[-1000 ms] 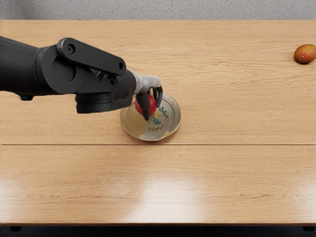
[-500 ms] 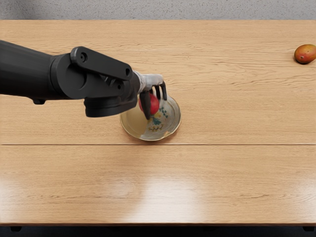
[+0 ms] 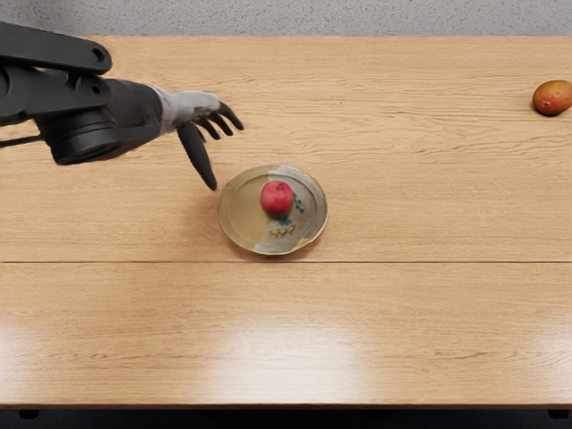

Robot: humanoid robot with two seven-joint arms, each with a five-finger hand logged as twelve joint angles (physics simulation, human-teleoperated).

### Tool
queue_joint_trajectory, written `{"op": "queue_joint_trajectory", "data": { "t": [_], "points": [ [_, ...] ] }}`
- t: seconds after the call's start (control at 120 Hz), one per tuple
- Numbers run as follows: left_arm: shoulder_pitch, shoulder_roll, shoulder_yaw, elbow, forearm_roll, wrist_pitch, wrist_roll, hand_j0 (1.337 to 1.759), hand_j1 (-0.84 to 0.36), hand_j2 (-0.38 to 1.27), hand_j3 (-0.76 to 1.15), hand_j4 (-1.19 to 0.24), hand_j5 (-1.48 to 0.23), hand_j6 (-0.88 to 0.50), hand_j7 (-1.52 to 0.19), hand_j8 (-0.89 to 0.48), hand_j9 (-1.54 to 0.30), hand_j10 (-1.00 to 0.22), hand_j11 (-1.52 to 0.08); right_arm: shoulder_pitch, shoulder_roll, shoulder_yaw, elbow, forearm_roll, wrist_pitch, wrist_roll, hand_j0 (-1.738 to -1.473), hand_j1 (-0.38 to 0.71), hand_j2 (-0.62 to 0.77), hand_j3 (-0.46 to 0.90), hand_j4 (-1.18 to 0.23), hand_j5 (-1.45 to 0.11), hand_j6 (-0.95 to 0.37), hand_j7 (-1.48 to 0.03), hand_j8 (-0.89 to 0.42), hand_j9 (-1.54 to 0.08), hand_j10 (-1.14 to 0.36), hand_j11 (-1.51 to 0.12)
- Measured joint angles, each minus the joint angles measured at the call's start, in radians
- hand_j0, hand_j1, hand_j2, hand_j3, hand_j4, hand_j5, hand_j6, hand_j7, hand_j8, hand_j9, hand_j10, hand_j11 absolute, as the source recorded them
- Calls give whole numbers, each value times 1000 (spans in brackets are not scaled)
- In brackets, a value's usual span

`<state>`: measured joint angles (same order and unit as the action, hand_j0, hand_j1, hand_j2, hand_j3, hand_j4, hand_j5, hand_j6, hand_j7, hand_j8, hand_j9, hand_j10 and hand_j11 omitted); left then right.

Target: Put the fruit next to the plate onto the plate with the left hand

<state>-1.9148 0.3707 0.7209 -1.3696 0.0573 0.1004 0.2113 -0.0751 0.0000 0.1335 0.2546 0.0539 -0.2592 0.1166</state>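
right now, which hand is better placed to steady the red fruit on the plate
Left. The left hand hovers with fingers spread, just up and left of the plate, where the red fruit rests. The right arm is not in view at all.

Note for you: the black left arm (image 3: 80, 107) shows only from the forearm on; the picture's left edge cuts off the rest. The small red round fruit (image 3: 277, 197) covers part of the green motif on the round metallic plate (image 3: 239, 213), and the motif is too small to read. The 1 orange-yellow oval fruit (image 3: 552, 96) at far right is a mango. The light wooden table (image 3: 402, 313) runs past both side edges.
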Motion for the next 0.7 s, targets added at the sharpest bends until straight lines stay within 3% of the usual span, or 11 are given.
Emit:
{"op": "queue_joint_trajectory", "data": {
  "t": [0.083, 0.15, 0.333, 0.467, 0.7],
  "points": [
    [31, 136, -70, -27, 9, -74, 0, 1658, 29, 58, 0, -268, -353, -262, -352, -260, -350, -264, -350, 0, 0, 0, 0, 0, 0, 0, -1658, -308, -7, 0, -35, -45, -35, -45, -35, -45, -35, -45],
    [104, 244, -145, -49, 15, -151, 0, 1658, 33, 57, 0, -264, -347, -260, -346, -259, -345, -262, -345, 0, 0, 0, 0, 0, 0, 0, -1658, -308, -7, 0, -35, -45, -35, -45, -35, -45, -35, -45],
    [410, 583, -466, -78, 15, -500, 1, 1658, 38, 54, 0, -259, -339, -258, -338, -257, -338, -258, -338, 0, 0, 0, 0, 0, 0, 0, -1658, -307, -7, 0, -35, -45, -35, -45, -35, -45, -35, -45],
    [561, 664, -631, -55, 8, -653, -7, 1658, 41, 53, 0, -258, -336, -257, -336, -257, -335, -258, -335, 0, 0, 0, 0, 0, 0, 0, -1658, -307, -7, 0, -35, -45, -35, -45, -35, -45, -35, -45],
    [594, 672, -723, 32, -85, -705, -13, 1658, 42, 53, 0, -257, -334, -257, -334, -256, -334, -257, -334, 0, 0, 0, 0, 0, 0, 0, -1658, -307, -7, 0, -35, -45, -35, -45, -35, -45, -35, -45]
  ]
}}
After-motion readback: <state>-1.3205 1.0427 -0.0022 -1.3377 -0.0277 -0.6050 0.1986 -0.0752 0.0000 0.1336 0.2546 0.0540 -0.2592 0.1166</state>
